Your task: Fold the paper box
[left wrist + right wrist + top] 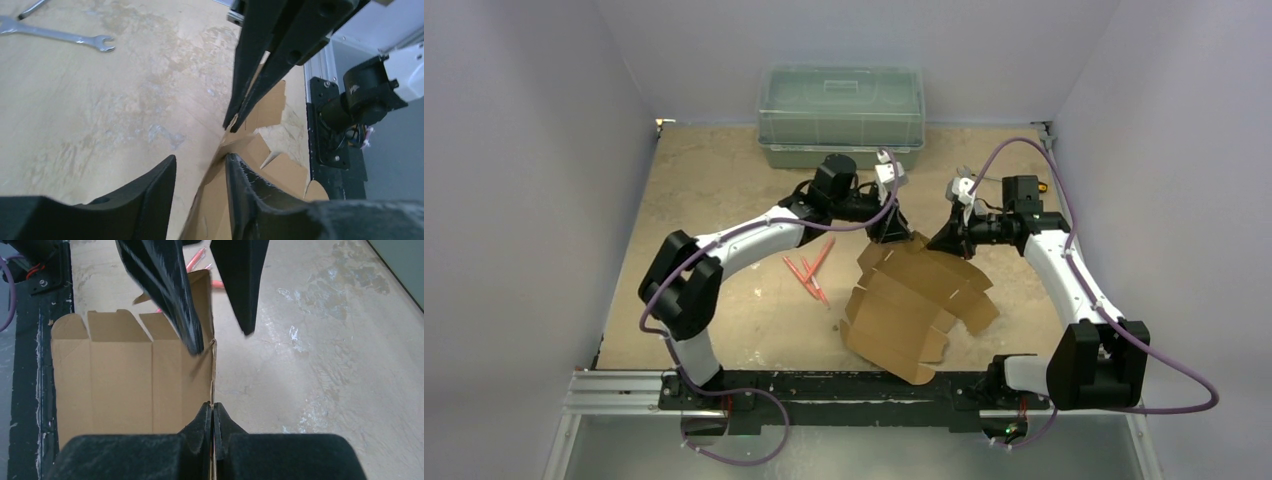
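Observation:
The paper box (904, 310) is a flat brown die-cut sheet lying mid-table, with its far panel lifted upright. My right gripper (945, 241) is shut on that raised panel's edge; in the right wrist view its gripper (212, 409) pinches the thin cardboard (120, 380). My left gripper (893, 233) meets the same edge from the other side. In the left wrist view its gripper (200, 164) stands open astride the cardboard (280, 170). One fingertip (231, 162) touches the sheet and the other stands apart. The right arm's shut fingers (270, 60) show above.
A green translucent bin (841, 115) with a lid stands at the back of the table. Orange tools (809, 270) lie left of the sheet. A silver spanner (75, 37) lies on the tabletop. Pale grey walls close in both sides.

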### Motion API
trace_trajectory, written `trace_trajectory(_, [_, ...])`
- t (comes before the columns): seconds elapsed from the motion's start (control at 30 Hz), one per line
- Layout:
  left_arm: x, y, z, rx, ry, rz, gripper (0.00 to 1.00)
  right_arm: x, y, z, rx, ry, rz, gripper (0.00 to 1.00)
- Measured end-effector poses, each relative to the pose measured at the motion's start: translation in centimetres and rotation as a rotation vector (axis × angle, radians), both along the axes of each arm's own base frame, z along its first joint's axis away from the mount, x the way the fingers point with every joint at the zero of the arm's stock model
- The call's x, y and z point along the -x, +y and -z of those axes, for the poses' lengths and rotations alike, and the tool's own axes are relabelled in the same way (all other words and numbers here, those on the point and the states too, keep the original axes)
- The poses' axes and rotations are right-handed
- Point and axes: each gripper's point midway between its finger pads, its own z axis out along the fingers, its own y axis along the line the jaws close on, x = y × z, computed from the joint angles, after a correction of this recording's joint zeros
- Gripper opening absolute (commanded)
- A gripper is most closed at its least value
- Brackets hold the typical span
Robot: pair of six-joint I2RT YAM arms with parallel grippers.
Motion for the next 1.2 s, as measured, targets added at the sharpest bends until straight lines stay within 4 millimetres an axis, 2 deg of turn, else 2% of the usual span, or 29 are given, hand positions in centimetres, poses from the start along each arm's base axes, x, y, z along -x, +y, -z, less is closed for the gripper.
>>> trace_trajectory(0.1, [-1.3, 2.1, -1.6, 0.016, 0.016, -0.099, 0.56, -0.1, 0.0, -0.2, -0.007, 0.001, 0.003, 0.0])
trace_trajectory(0.23, [-2.0, 8.2, -5.6, 0.08, -0.02, -0.275, 0.59, -0.1, 0.0, -0.2, -0.009, 0.004, 0.007, 0.0])
trace_trajectory(0.33, [-1.0, 12.6, -8.2, 0.124, -0.088, -0.401, 0.56, -0.1, -0.1, -0.3, -0.01, 0.004, 0.008, 0.0])
trace_trajectory(0.4, [0.5, 14.4, -8.2, 0.139, -0.11, -0.449, 0.54, -0.2, -0.1, -0.3, -0.01, 0.004, 0.01, 0.0])
trace_trajectory(0.47, [1.7, 15.5, -6.6, 0.124, -0.089, -0.48, 0.54, -0.2, -0.1, -0.3, -0.01, 0.003, 0.01, 0.0])
trace_trajectory(0.6, [3.2, 16.6, 0.0, 0.049, 0.076, -0.533, 0.56, -0.2, -0.1, -0.4, -0.012, 0.004, 0.012, 0.0])
trace_trajectory(0.73, [4.4, 16.5, 5.5, 0.021, 0.257, -0.552, 0.56, -0.2, -0.1, -0.5, -0.018, 0.006, 0.009, 0.0])
trace_trajectory(0.83, [4.5, 15.8, 8.1, 0.012, 0.367, -0.555, 0.56, 0.0, 0.1, -0.7, -0.03, 0.008, 0.002, 0.0])
trace_trajectory(0.93, [4.2, 15.1, 8.9, 0.033, 0.421, -0.555, 0.56, 0.0, 0.2, -0.8, -0.037, 0.011, -0.001, 0.0])
trace_trajectory(1.2, [3.9, 13.2, 8.8, 0.152, 0.478, -0.496, 0.56, 0.1, 0.3, -0.9, -0.045, 0.012, -0.005, 0.0])
